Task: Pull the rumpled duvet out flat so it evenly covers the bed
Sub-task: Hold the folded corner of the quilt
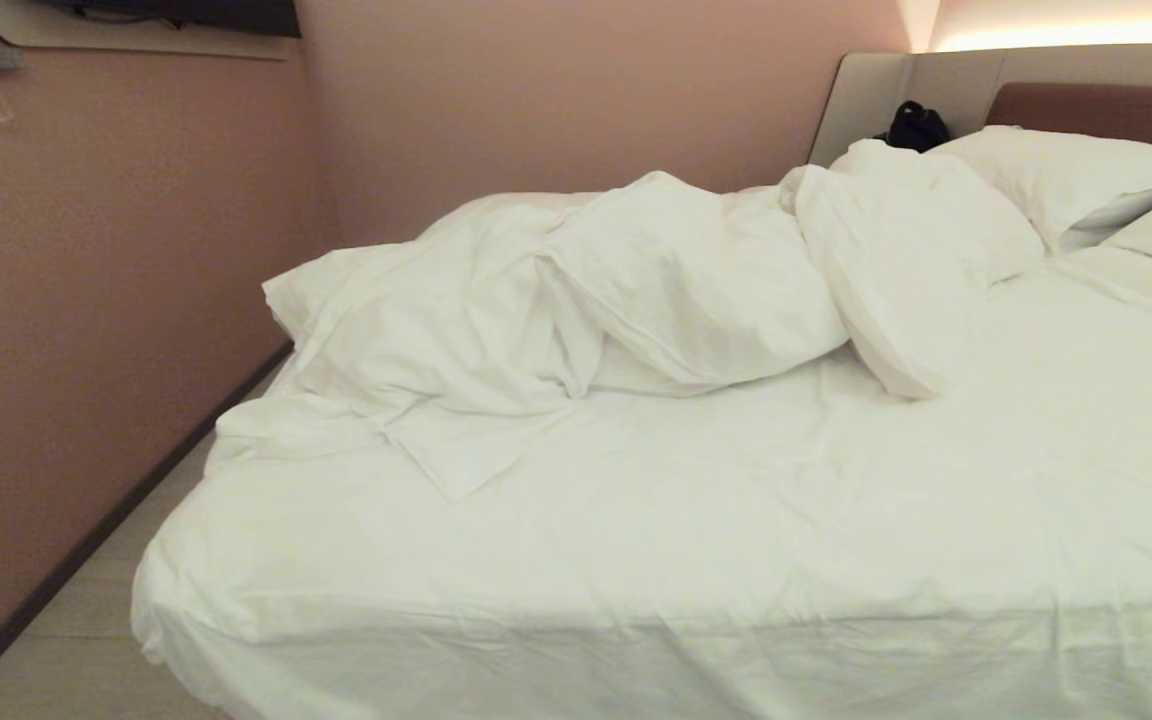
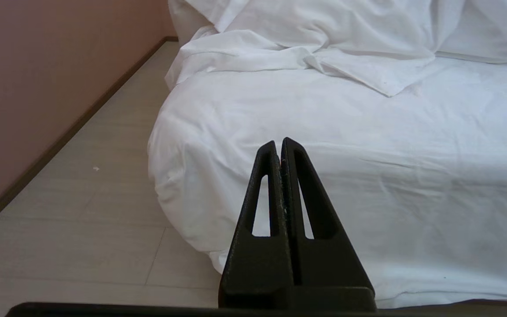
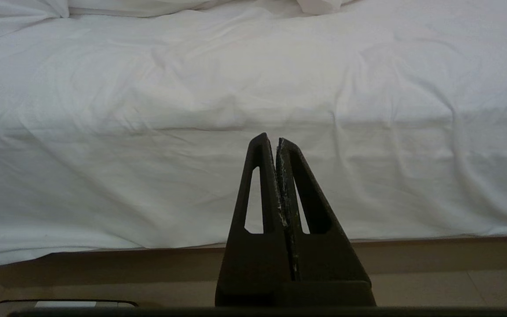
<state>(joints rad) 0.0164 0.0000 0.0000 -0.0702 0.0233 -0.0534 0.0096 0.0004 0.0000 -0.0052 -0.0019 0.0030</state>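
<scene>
Both parked short of the bed (image 1: 636,600) and out of the head view: left tool (image 2: 280,143) and right tool (image 3: 270,141) pinched fully together on nothing, aimed at the mattress's near side. Nothing done yet, by the look of it: duvet (image 1: 556,300) heaped along the far side toward the wall (image 1: 86,300), one flat corner flopped toward the middle, bare sheet across the near half. Narrow floor strip (image 1: 86,620) between bed and wall, pillows (image 1: 1066,180) at the headboard (image 1: 1106,105), so likely only the near edge open for pulling.
</scene>
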